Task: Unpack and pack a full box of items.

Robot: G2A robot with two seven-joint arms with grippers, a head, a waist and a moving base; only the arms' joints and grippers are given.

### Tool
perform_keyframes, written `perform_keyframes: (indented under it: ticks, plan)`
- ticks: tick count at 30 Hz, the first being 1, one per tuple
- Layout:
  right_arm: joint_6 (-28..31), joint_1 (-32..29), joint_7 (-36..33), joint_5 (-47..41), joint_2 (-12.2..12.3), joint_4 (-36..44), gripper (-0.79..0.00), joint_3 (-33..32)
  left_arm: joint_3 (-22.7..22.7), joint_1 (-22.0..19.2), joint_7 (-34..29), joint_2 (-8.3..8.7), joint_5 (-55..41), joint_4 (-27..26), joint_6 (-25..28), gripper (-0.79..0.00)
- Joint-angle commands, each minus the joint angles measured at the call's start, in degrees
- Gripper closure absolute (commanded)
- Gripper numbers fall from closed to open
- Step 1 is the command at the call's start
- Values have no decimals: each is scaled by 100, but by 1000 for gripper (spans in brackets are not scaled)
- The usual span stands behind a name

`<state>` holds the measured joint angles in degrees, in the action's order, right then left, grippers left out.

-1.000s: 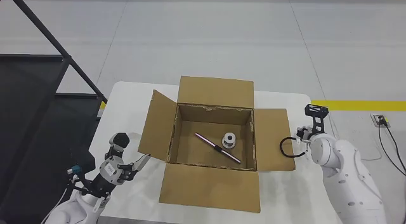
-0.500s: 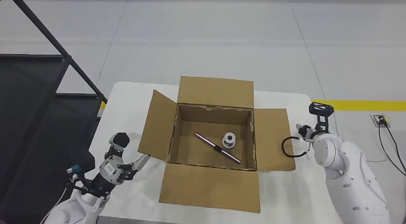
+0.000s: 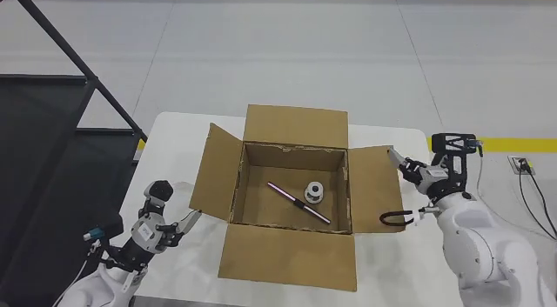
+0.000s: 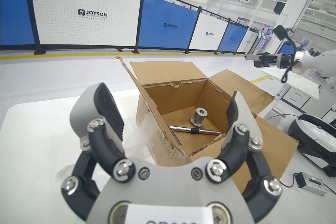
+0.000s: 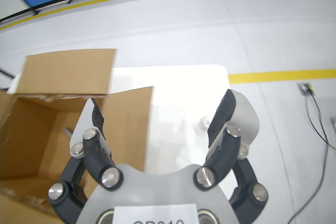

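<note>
White table with open cardboard box: our left gripper and right gripper gape empty, metal rod lying crosswise ahead of left fingers.

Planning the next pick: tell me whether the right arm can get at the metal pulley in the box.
Probably yes: the box is open on top, nothing covers the pulley, and the open right hand is beside its flap.

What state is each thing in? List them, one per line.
Cardboard box, open, flaps spread outward.
Metal rod, lying flat on the box floor.
Metal pulley, standing on end beside the rod.
Left claw, open, empty.
Right claw, open, empty.
</note>
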<state>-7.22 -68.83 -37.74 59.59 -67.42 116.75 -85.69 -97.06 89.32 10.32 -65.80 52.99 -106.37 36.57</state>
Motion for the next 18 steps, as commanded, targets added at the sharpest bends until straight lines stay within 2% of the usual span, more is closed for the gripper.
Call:
perform_keyframes:
  ticks: [1, 5, 9, 14, 18]
  plan:
    - [579, 96, -191, -238, -3, 84, -785, 301, -81, 38, 85, 0, -42, -5, -38, -785]
    - [1478, 682, -988, -788, -33, -288, -785, 1034, -326, 122, 246, 6, -169, 4, -88, -785]
    - [1733, 1517, -1633, -1123, -142, -1128, -785, 1909, -587, 240, 365, 12, -368, 30, -85, -785]
    - [1561, 2445, -1937, -1150, -344, -2294, -785, 2820, -774, 408, 388, 18, -610, 31, 93, -785]
    - [1192, 2992, -1990, -846, -511, -3144, -785, 3371, -805, 457, 356, 19, -637, 19, 138, -785]
